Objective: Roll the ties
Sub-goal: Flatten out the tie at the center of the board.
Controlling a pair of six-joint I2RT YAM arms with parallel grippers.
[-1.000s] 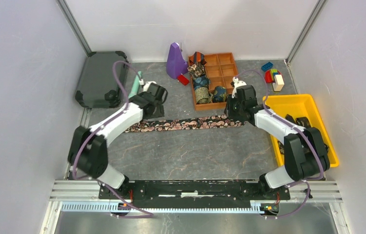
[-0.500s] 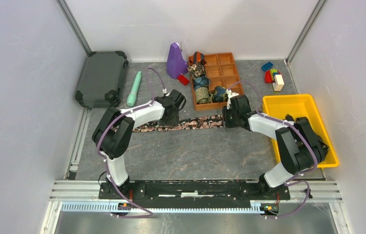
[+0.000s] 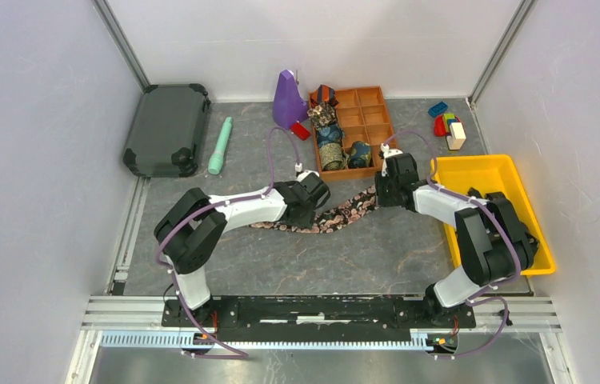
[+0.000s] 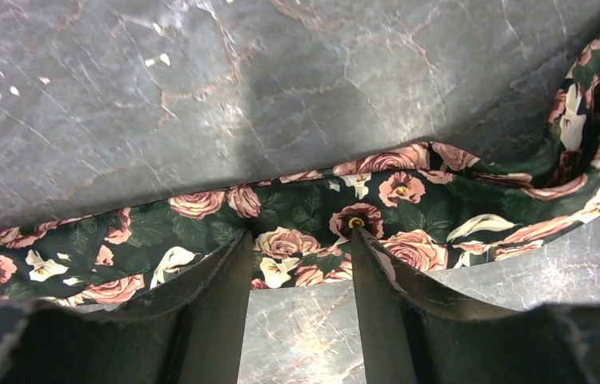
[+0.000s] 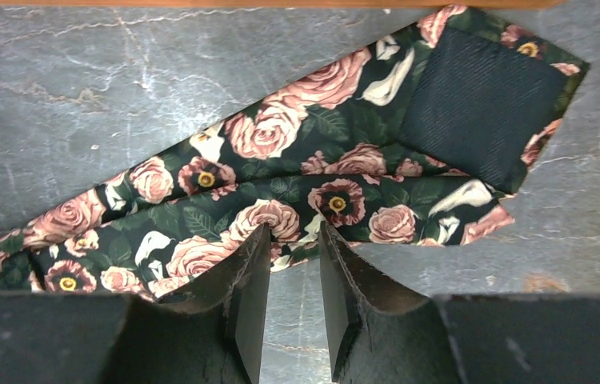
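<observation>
**Tie slack between both grippers, roll not started**

The floral tie lies on the table at frame centre, just below the orange compartment tray. It runs from the left gripper up and right to the right gripper. It buckles into an S between them, so you have slack, not a flat strip.

- left gripper: jaws at a moderate gap, tips down on the near edge of the cloth. The fabric looks flat between them, so I read this as pinning, not clamping.
- right gripper: narrow gap, tips on the tie's edge close to its pointed end. Can't tell if it nips any cloth.

Likely reason for the layout: one arm anchors the end while the other feeds the length in.

The tie has a dark green ground with pink roses and white lilies. In the right wrist view the end is folded over, showing plain dark lining at upper right. The cloth is thin and soft. Expect it to wrinkle rather than slide.

The rolled ties sit mostly in the tray's left column. That's probably where this one goes.
</observation>
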